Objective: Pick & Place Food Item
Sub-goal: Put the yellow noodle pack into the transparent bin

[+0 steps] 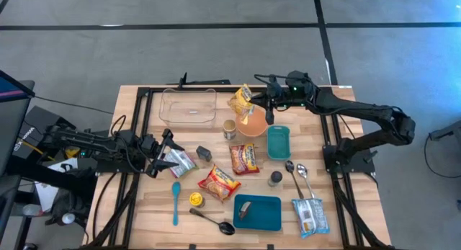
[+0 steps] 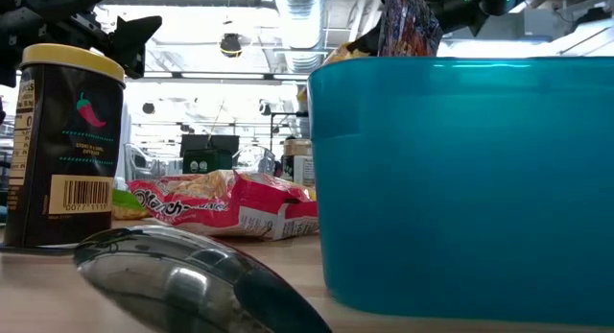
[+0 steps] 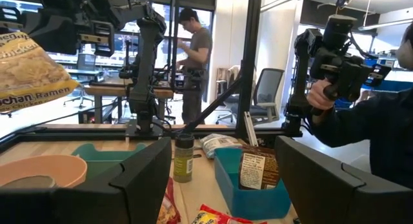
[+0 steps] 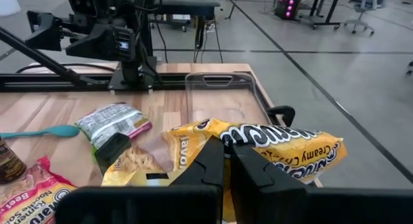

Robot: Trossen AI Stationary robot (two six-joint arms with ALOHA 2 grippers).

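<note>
A yellow ramen packet (image 1: pixel 241 100) hangs in the air over the orange bowl (image 1: pixel 251 124) at the table's far middle, with my right gripper (image 1: pixel 268 107) shut on it. The right wrist view shows the packet (image 4: pixel 284 146) spreading out past the shut fingers. In the left wrist view it shows high up (image 3: pixel 26 69), above the bowl (image 3: pixel 42 171). My left gripper (image 1: pixel 164 150) waits open at the table's left, nothing between its fingers (image 3: pixel 148 179); a green-and-silver packet (image 1: pixel 180 162) lies just beside it. My right gripper pinches the yellow packet between its two fingers at one edge (image 4: pixel 222 135), about midway along that edge. The fingers come roughly level from the table's right, tipped a little down. The packet is lifted clear and hangs over the bowl, crumpled beside the fingers.
A clear container (image 1: pixel 189 106) stands at the far left, a small teal bin (image 1: pixel 278 142) right of the bowl and a teal tray (image 1: pixel 258 212) near the front. Red ramen packets (image 1: pixel 243 158), a spice jar (image 2: pixel 67 146), spoons (image 1: pixel 297 176) and a blue spoon (image 1: pixel 175 201) lie around.
</note>
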